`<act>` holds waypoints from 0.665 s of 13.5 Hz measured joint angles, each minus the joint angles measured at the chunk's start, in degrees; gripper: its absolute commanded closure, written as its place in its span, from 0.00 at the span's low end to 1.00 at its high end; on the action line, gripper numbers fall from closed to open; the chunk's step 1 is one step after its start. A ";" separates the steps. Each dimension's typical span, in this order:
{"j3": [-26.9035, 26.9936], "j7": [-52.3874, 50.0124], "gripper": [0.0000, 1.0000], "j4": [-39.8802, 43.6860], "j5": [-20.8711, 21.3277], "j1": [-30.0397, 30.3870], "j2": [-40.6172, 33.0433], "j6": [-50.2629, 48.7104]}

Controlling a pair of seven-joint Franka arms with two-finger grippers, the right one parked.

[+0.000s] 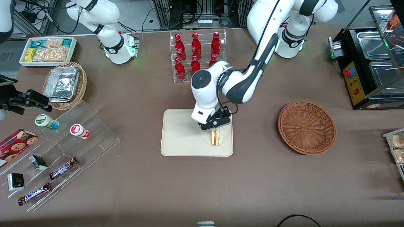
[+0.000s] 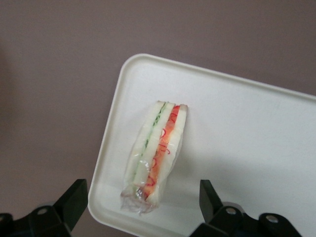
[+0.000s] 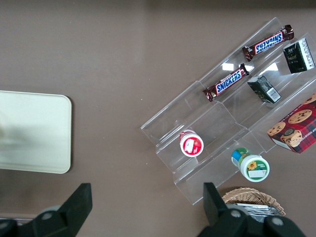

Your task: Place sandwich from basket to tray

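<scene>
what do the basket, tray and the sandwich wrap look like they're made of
Basket: woven wicker or rattan, reddish-brown, ribs radiating from its centre. Tray: smooth matte cream, probably moulded plastic, with rounded corners and a low rim. Sandwich: soft white bread in thin clear film, likely plastic, crinkled at one end. The gripper hangs open just above it.

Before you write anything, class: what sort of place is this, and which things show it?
Probably a lab mock-up of a snack shop: a rack of red bottles, Snickers bars on clear steps, a hot-food case. The open gripper hovers over the sandwich on the tray.
</scene>
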 measured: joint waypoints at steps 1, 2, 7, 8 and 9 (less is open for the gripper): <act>0.15 -1.11 0.00 0.19 0.00 0.13 -2.00 -2.03; 0.36 -1.68 0.00 0.28 0.01 0.40 -4.36 -4.42; 0.69 2.21 0.00 0.27 0.00 4.37 -16.63 -16.83; 0.71 4.55 0.00 0.13 0.00 5.30 -18.90 -19.62; 0.71 7.10 0.00 -0.25 -0.06 6.34 -21.28 -22.08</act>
